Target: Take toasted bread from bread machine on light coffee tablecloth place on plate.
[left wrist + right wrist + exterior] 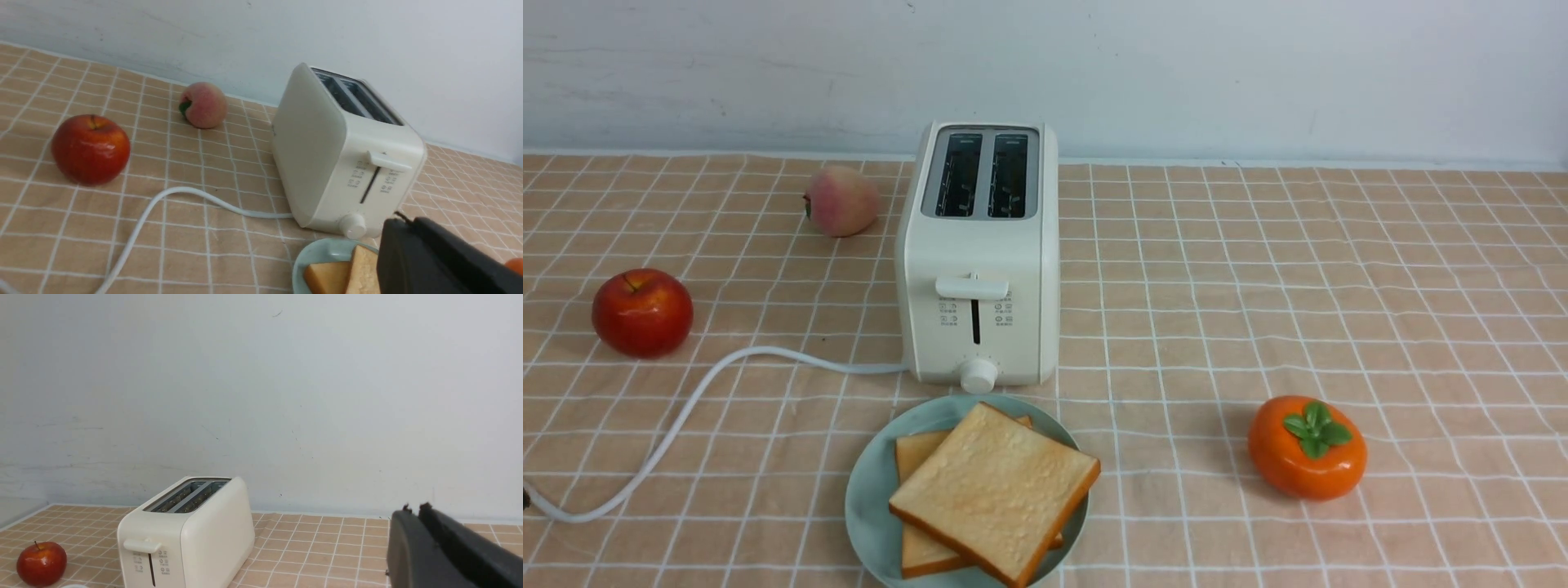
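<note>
Two slices of toasted bread lie stacked on the teal plate (pixel 870 498) in front of the bread machine (pixel 980 261). The upper slice (pixel 996 490) lies askew over the lower slice (pixel 916 453). Both toaster slots look empty. The light coffee tablecloth (pixel 1258 286) covers the table. Neither arm shows in the front view. In the left wrist view my left gripper (pixel 402 220) is shut and holds nothing, hanging near the plate (pixel 318 251) and the bread (pixel 327 277). In the right wrist view my right gripper (pixel 414 508) is shut on nothing, well off to the side of the toaster (pixel 188 539).
A red apple (pixel 642 312) and a peach (pixel 841 200) lie left of the toaster. An orange persimmon (pixel 1307 447) sits at the front right. The white cord (pixel 686 408) runs from the toaster to the left front edge. A pale wall stands behind.
</note>
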Available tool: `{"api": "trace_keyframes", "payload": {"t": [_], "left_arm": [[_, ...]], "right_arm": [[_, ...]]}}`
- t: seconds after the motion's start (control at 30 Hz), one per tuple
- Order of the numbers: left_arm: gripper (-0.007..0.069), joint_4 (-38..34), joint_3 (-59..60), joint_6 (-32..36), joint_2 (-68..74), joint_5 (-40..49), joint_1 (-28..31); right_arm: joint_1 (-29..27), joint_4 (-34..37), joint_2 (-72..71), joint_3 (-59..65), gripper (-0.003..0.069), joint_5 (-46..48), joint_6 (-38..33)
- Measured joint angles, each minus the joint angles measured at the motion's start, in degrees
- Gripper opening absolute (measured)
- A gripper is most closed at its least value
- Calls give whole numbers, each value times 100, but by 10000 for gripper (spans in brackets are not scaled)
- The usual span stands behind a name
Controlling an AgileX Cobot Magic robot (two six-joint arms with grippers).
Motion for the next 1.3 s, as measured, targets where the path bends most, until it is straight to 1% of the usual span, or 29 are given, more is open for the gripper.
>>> {"api": "trace_keyframes", "payload": {"t": [0.1,0.17,0.23,0.3,0.37,1.3], "left_arm": [[-13,-72,626,128,-411,-27,416],[-13,-86,919,211,-529,-32,536],[-13,-163,1254,247,-596,274,653],[-13,-209,1300,254,-603,597,661],[-12,-276,1316,260,-603,698,661],[15,-326,1316,264,-603,709,661]], "right_arm": [[0,0,0,0,33,0,0],[0,0,0,0,33,0,0],[0,0,0,0,33,0,0],[0,0,0,0,33,6,0],[0,0,0,0,35,6,0],[0,0,0,0,57,6,0]]}}
